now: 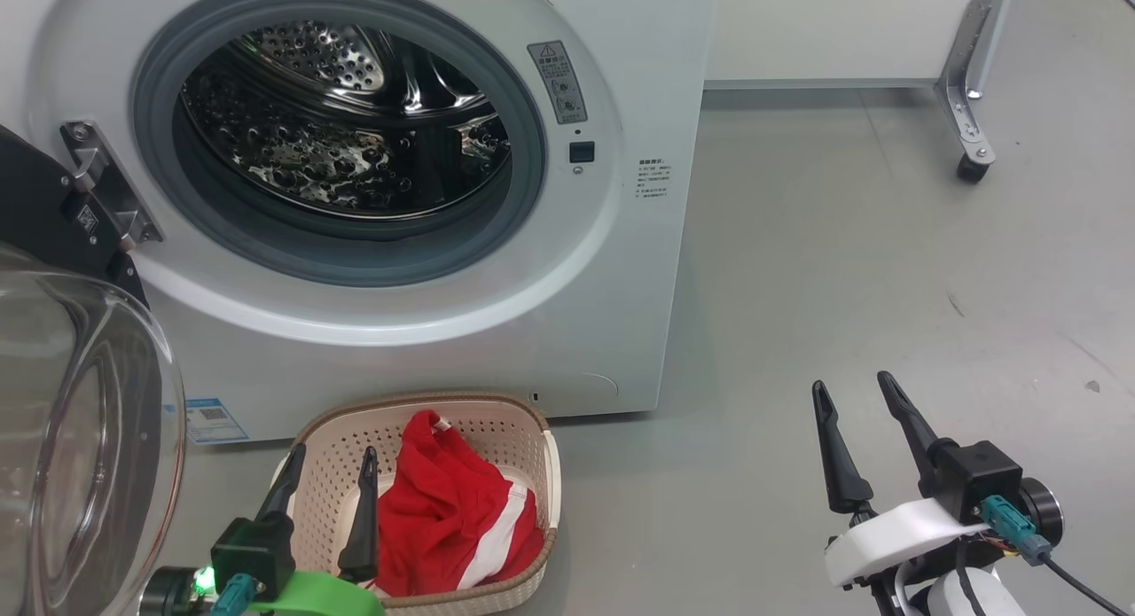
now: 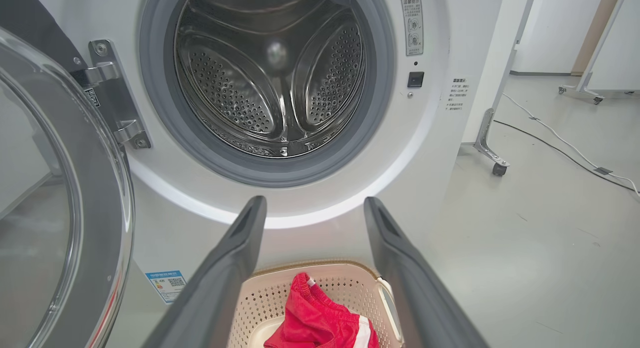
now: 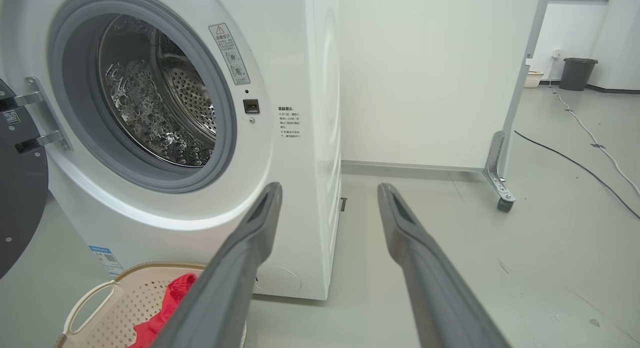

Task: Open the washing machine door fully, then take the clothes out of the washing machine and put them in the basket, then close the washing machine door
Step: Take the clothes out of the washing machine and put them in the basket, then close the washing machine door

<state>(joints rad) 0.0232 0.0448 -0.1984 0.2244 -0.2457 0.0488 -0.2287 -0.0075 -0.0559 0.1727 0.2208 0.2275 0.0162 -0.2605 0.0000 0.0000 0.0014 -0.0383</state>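
On the grey floor [image 1: 842,288] the washer [image 1: 621,270] shows an empty drum [image 1: 346,128] and the clothes [image 1: 443,510] lie in the basket [image 1: 497,417] before it, so, with left hand [image 1: 332,450] and right hand [image 1: 851,382] both spread wide and empty, I reckon I must next push the door [image 1: 89,439], open at near left, shut.

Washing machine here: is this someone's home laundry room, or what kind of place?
Likely a lab or test hall, not a home: the washing machine stands by a wheeled white partition, with cables trailing over bare grey floor.
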